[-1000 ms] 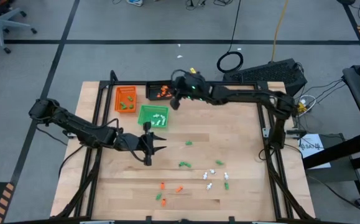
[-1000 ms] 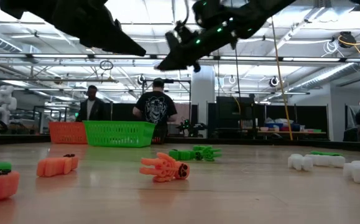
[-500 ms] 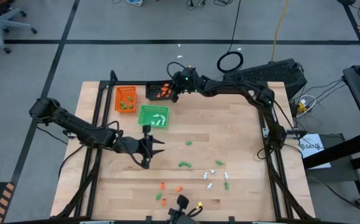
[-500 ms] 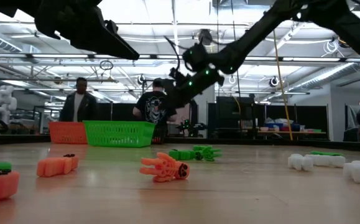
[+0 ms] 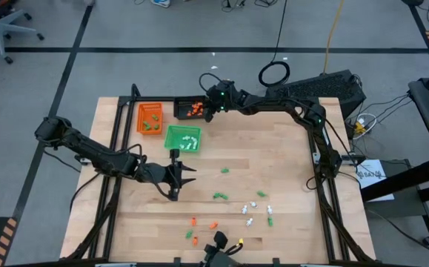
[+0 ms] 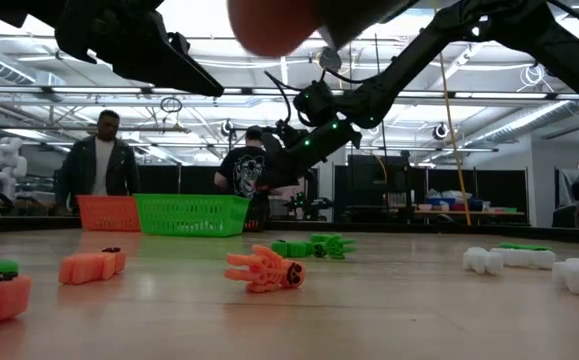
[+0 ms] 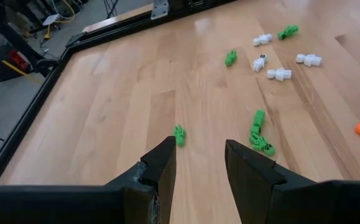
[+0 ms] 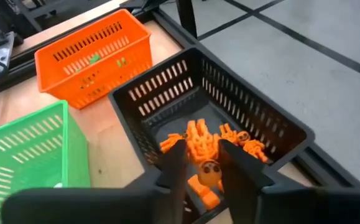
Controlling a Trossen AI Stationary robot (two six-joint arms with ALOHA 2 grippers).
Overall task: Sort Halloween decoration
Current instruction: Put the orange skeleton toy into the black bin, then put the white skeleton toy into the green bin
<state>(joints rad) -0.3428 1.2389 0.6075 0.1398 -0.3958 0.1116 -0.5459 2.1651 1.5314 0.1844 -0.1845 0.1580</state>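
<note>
- High view, far left: the left gripper (image 5: 178,178) hangs above bare wood in the left half of the table (image 5: 288,156), fingers spread with nothing between them; a small green piece (image 7: 179,134) lies just ahead of it in its wrist view.
- Orange tray (image 5: 150,118) sits at the rear left corner and holds several green pieces; the green tray (image 5: 182,139) lies just in front of it, with white pieces showing inside.
- Black tray (image 8: 229,106) stands beside the orange one; a heap of orange pieces (image 8: 195,140) rests on its floor.
- Right gripper (image 8: 198,163) hovers directly over the black tray, fingers partly apart with an orange piece (image 8: 209,172) between them; whether they grip it cannot be told.
- Judgement: the step in hand is a release. It is done well by spreading the fingers fully while centred between the walls, then lifting straight up so nothing is dragged out.
- Unsorted decorations remain near the front edge: loose orange pieces (image 5: 213,225), scattered green ones, and a white cluster (image 5: 249,220) farthest right.
- Judgement: sorting is far from complete.
</note>
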